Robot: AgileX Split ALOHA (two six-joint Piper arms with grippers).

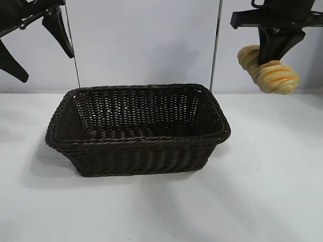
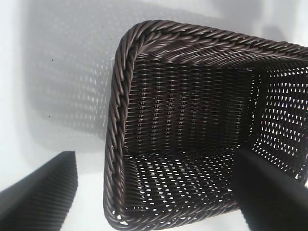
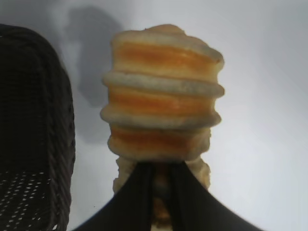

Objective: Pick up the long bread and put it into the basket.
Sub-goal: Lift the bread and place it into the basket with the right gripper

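The long bread [image 1: 270,70], a golden-tan ridged loaf with orange stripes, hangs in the air at the upper right, right of and above the basket. My right gripper [image 1: 273,54] is shut on its middle. In the right wrist view the long bread [image 3: 162,94] sticks out past the black fingers [image 3: 139,192] pinching it. The basket [image 1: 137,139], dark brown wicker with a braided rim, sits on the white table at centre and holds nothing. My left gripper [image 1: 39,53] hangs open at the upper left, over the basket's left end [image 2: 118,144], with nothing between its fingers [image 2: 41,197].
A white table [image 1: 262,191] surrounds the basket, with bare surface in front and to the right. A pale wall with two thin vertical rods [image 1: 217,45] stands behind. The basket's edge [image 3: 62,144] lies beside the held loaf in the right wrist view.
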